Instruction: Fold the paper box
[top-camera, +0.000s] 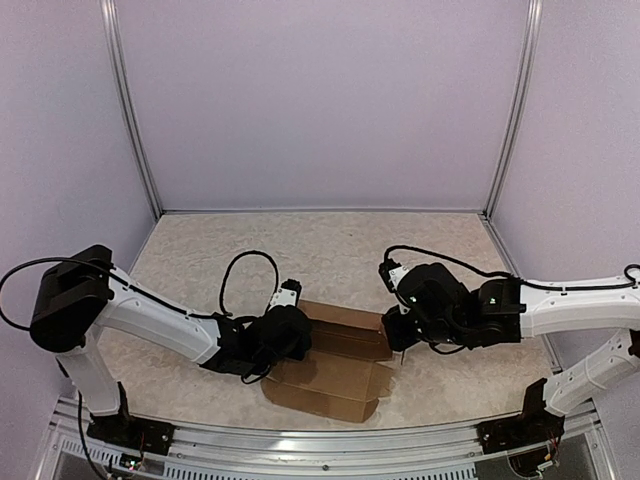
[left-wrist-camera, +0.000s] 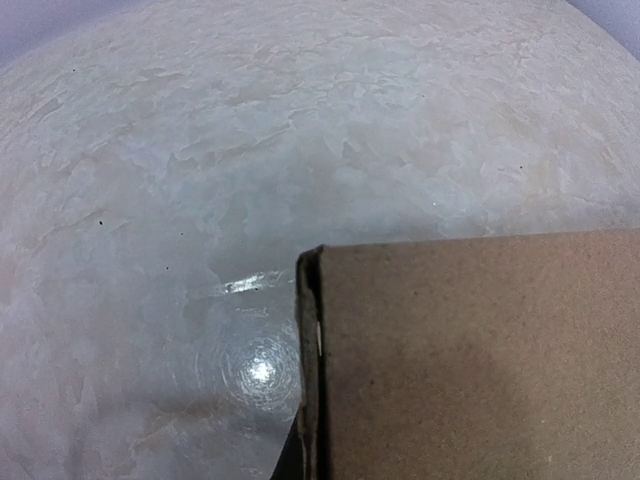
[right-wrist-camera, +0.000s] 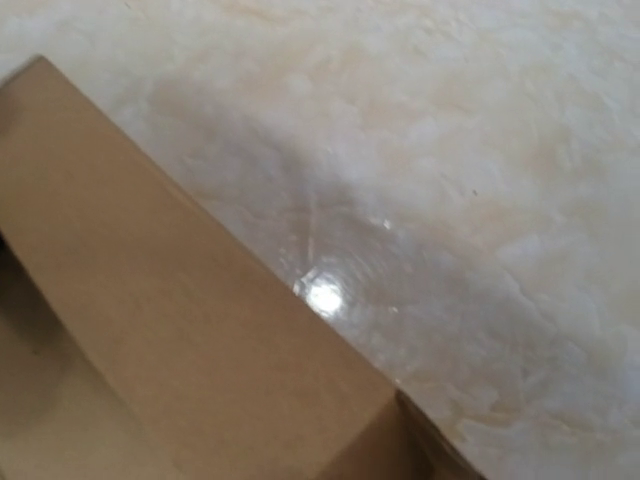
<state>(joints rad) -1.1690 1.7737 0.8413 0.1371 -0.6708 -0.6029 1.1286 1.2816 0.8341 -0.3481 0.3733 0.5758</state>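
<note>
The paper box (top-camera: 335, 375) is a plain brown die-cut sheet lying between the arms near the table's front edge, its far panel raised. My left gripper (top-camera: 297, 335) is at the sheet's left end, shut on the folded edge. In the left wrist view that edge of the paper box (left-wrist-camera: 480, 360) fills the lower right and hides the fingers. My right gripper (top-camera: 393, 340) is at the raised panel's right end, shut on it. In the right wrist view, the paper box (right-wrist-camera: 150, 330) covers the lower left and hides those fingers too.
The mottled beige table top (top-camera: 330, 250) is enclosed by pale walls with metal posts (top-camera: 130, 110) (top-camera: 510, 110) at the back corners. A metal rail (top-camera: 320, 440) runs along the front edge between the arm bases. Black cables loop above both wrists.
</note>
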